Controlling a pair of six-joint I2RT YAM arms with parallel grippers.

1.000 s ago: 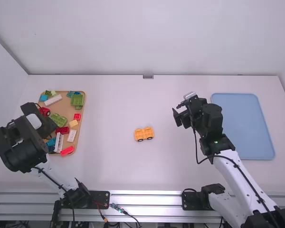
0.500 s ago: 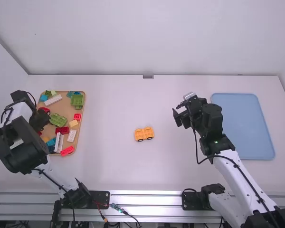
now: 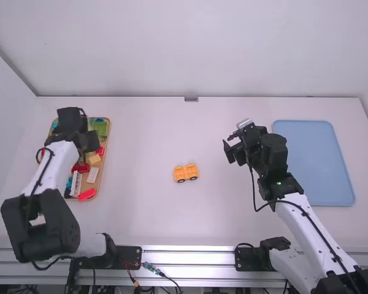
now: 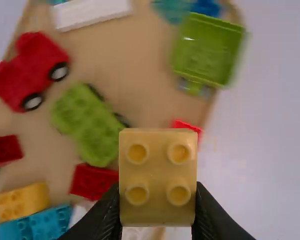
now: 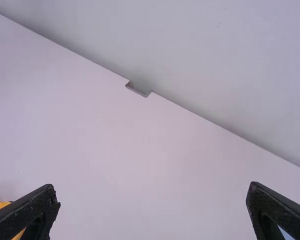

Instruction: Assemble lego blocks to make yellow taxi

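Got a yellow block [image 4: 158, 172] pinched in the left gripper [image 4: 157, 207], clamped down to about block width, with studs toward the wrist camera. Hanging over the parts tray [image 4: 125, 60], so pretty surely fresh pick territory. Now for the bit to care about: the little yellow-orange car base [image 3: 186, 173] on the table [image 3: 141, 184], well apart from that left gripper, off to its right and somewhat back toward the robot. Long axis running mostly side to side, just a touch slanted. Way closer to the right gripper [image 5: 152, 187], actually, a bit left of it and slightly nearer the robot. Nothing held over there, with fingers spread wide. Probably a cab or roof piece, so call it mid-build at a guess. Next up, likely: let go of the block as the gripper swings rightward, so it lands on the table just left of the base. Pressing it on later could easily end up rolling the base or missing the studs, so maybe steady it with the nearer right gripper first.
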